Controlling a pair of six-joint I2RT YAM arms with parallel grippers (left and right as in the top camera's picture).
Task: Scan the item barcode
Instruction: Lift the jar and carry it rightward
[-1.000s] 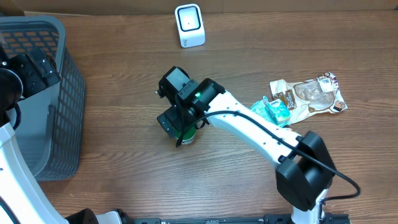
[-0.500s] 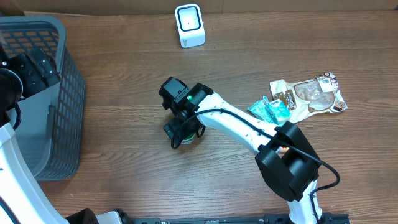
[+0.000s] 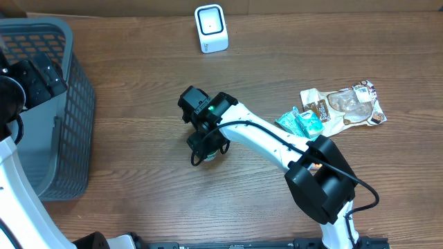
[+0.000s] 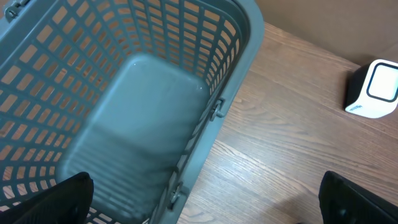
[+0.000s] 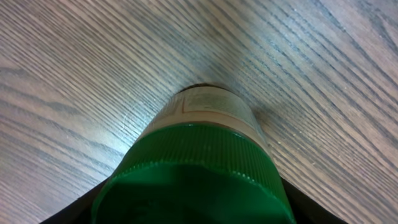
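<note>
Directly beneath the right gripper [image 3: 205, 147] stands a small upright bottle with a green ribbed cap [image 5: 193, 162], one finger on each side; whether they pinch it cannot be told. An off-centre squeeze could topple it or cover the barcode. Well apart, the left gripper [image 4: 202, 200] is spread wide.

wooden table [image 3: 138, 200] | grey basket [image 3: 77, 97] left | white scanner [image 3: 211, 28] rear | green-capped bottle [image 5: 208, 115] centre | teal packet [image 3: 302, 122], snack bag [image 3: 346, 104] right

1. We saw a table [image 5: 74, 74] of brown wood with fine lines.
2. The basket [image 4: 244, 43] was grey plastic, smooth and dull.
3. The green cap [image 5: 193, 180] was plastic with little ridges.
4. The scanner [image 3: 211, 28] was shiny white plastic.
</note>
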